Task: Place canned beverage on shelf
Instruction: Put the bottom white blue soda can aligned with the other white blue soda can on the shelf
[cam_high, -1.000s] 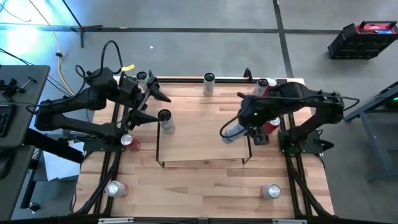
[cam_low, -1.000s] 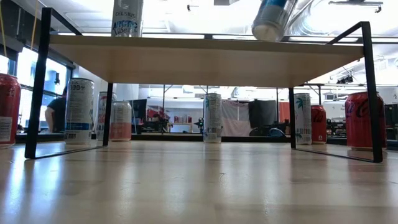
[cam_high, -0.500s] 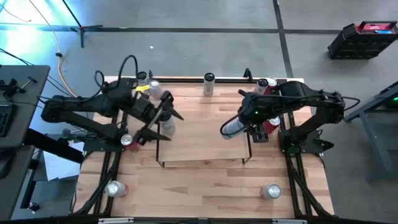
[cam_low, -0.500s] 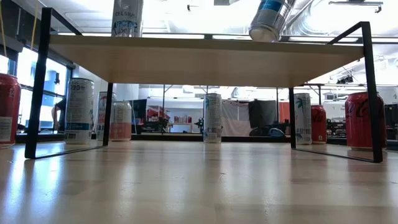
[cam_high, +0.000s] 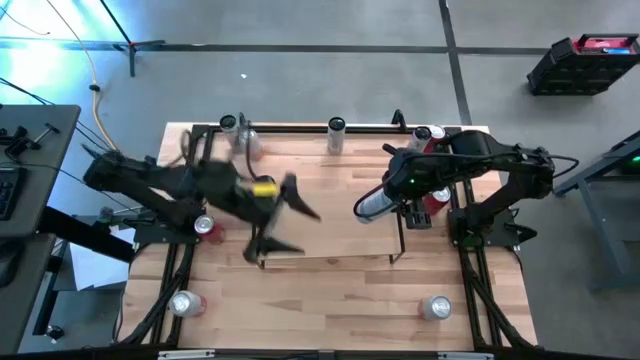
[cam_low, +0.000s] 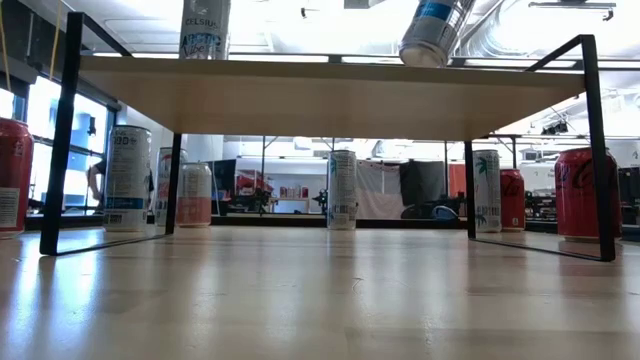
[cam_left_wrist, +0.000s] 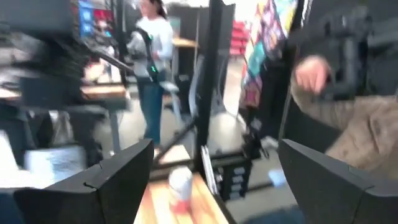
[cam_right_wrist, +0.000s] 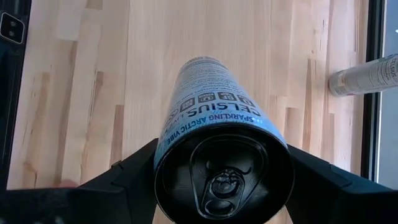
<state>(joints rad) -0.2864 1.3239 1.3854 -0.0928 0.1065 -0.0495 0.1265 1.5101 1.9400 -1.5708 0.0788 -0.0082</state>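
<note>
Cans first, nearest the camera edge of the table (cam_high: 330, 300): one upright can (cam_high: 186, 303) at the left corner, one (cam_high: 436, 307) at the right. Further in, a red can (cam_high: 207, 227) sits just outside the left gripper (cam_high: 285, 215), whose fingers stand wide apart and hold nothing; that arm is smeared by motion, so its exact pose over the shelf (cam_high: 330, 215) is hard to make out. It hangs above the shelf's left end. A tall can (cam_low: 204, 28) stands on the shelf there in the low view; from above the arm hides it.

Right gripper (cam_high: 400, 200) is clamped on a Celsius can (cam_right_wrist: 214, 149), tilted, above the shelf's right end and clear of the board (cam_low: 430, 35). A red can (cam_high: 435, 203) sits partly hidden behind this gripper.

Back rail: five more cans, two (cam_high: 237, 128) near the left corner, one (cam_high: 336, 134) midway, two (cam_high: 421, 136) beside the right arm, partly covered. Count seen from above: ten, one uncertain.

Left wrist view is blurred; a person (cam_left_wrist: 152, 56) stands in the room beyond.
</note>
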